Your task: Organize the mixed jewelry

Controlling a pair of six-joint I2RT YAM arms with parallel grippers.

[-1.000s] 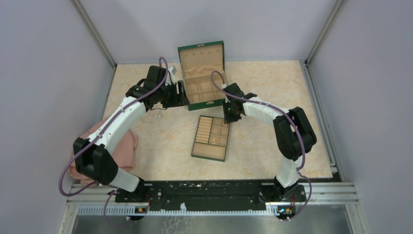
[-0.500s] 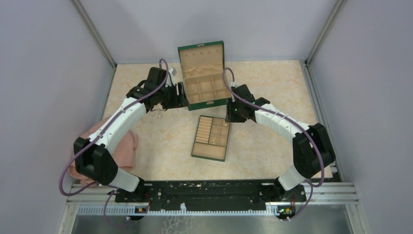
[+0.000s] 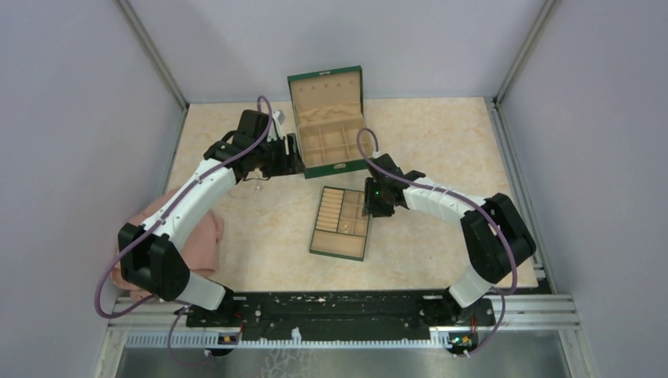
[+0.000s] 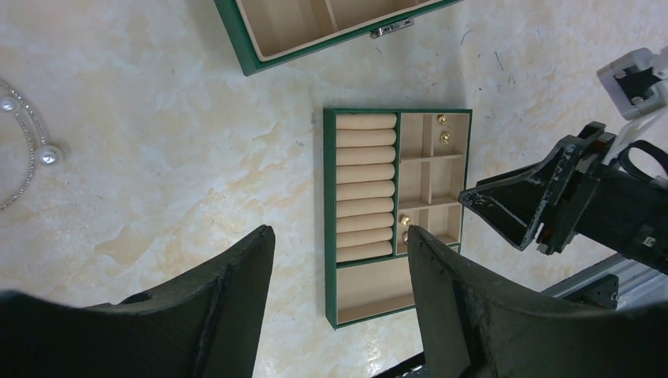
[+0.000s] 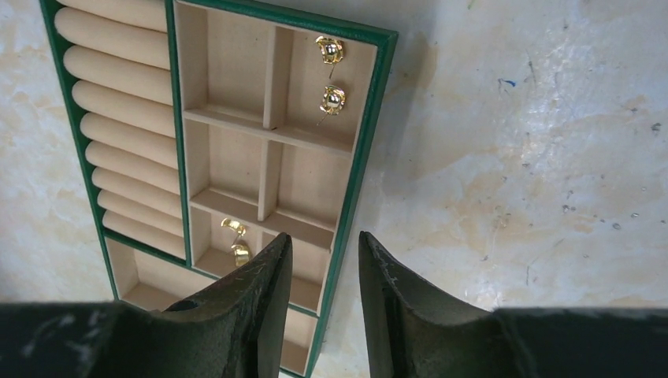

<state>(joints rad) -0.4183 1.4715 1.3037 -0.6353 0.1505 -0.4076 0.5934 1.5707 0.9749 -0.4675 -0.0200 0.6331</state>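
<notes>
- Table (image 3: 441,134): pale marbled top.
- Box (image 3: 337,168): green, lid open, far middle.
- Tray (image 3: 337,253): green-rimmed, divided, just nearer than the box.
- Chain (image 4: 49,155): beaded, left of box.
- Cloth (image 3: 206,236): pink, left edge.

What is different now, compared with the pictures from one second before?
The right gripper moved from the tray's far right corner back toward the robot, to the right edge of the divided tray; its jaws are open, empty. The left gripper, box and tray stayed put.

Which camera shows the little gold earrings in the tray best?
The right wrist view: the gold earrings look big and shiny in the tray. The left wrist view shows only small gold dots; the top view shows just one tiny speck.
</notes>
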